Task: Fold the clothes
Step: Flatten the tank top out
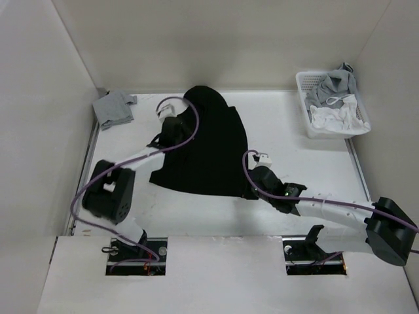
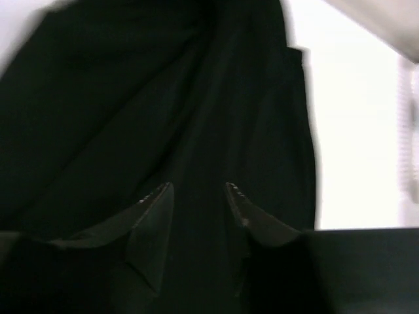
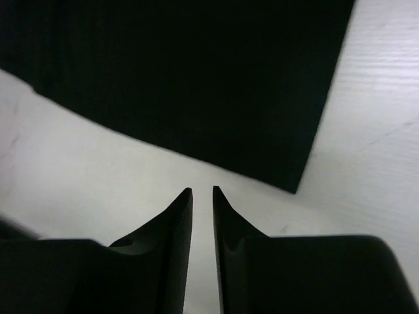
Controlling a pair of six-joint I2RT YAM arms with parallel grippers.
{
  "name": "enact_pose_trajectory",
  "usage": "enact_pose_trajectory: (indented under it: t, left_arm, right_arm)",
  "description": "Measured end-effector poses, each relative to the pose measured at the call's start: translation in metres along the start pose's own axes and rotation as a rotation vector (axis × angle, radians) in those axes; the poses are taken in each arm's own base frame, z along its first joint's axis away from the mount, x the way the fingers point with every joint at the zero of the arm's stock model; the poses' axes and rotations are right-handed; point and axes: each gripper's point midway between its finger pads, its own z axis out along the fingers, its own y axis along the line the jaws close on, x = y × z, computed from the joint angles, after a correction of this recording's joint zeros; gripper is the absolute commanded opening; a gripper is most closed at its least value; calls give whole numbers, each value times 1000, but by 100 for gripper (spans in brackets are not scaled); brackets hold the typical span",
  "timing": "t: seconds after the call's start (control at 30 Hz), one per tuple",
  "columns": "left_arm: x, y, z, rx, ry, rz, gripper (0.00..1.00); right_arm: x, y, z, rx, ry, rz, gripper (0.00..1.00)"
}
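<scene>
Black clothes (image 1: 209, 147) lie spread on the middle of the white table (image 1: 301, 170), wide along the near hem and narrowing toward the far wall. On their left edge sits the left gripper (image 1: 169, 134); in its wrist view its 2 fingers (image 2: 154, 209) stand apart over dark, creased fabric (image 2: 163, 98), but whether any cloth is pinched between them I cannot tell. At the garment's near right corner is the right gripper (image 1: 250, 190); its wrist view shows the fingers (image 3: 180, 216) almost together with a thin gap, empty, over bare table just short of the hem (image 3: 196, 78). A white basket (image 1: 306, 111) of white and grey laundry (image 1: 334, 98) stands far right, and a folded grey cloth (image 1: 114, 108) lies far left.
</scene>
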Motion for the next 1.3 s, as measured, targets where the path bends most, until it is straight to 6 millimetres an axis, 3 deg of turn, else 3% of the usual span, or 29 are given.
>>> enact_pose_trajectory:
  t: [0.1, 0.23, 0.37, 0.47, 0.6, 0.73, 1.0, 1.23, 1.3]
  left_arm:
    - [12, 59, -45, -98, -29, -46, 27]
    - [37, 135, -92, -249, -34, -107, 35]
    - [53, 182, -125, -356, -40, -174, 41]
    - [55, 202, -138, -409, -57, -214, 42]
    - [57, 212, -143, -443, -57, -232, 41]
    - [61, 216, -143, -461, -41, -233, 39]
    - [70, 209, -139, -441, -10, -205, 25]
    - [67, 203, -140, -414, -13, -183, 10]
    - [66, 201, -141, -404, -14, -176, 7]
  right_arm:
    - [-8, -8, 4, 34, -31, 9, 35]
    - [-17, -2, 6, 2, -80, 20, 36]
    - [-11, -4, 6, -20, -95, 20, 36]
    - [-2, -2, 6, -39, -87, 7, 36]
    - [4, 3, 5, -69, -87, -3, 36]
    - [4, 2, 7, -73, -98, 10, 46]
    - [6, -45, 14, 83, -94, 98, 48]
    - [21, -70, 18, 207, -53, 108, 45]
    - [18, -68, 22, 231, -51, 107, 42]
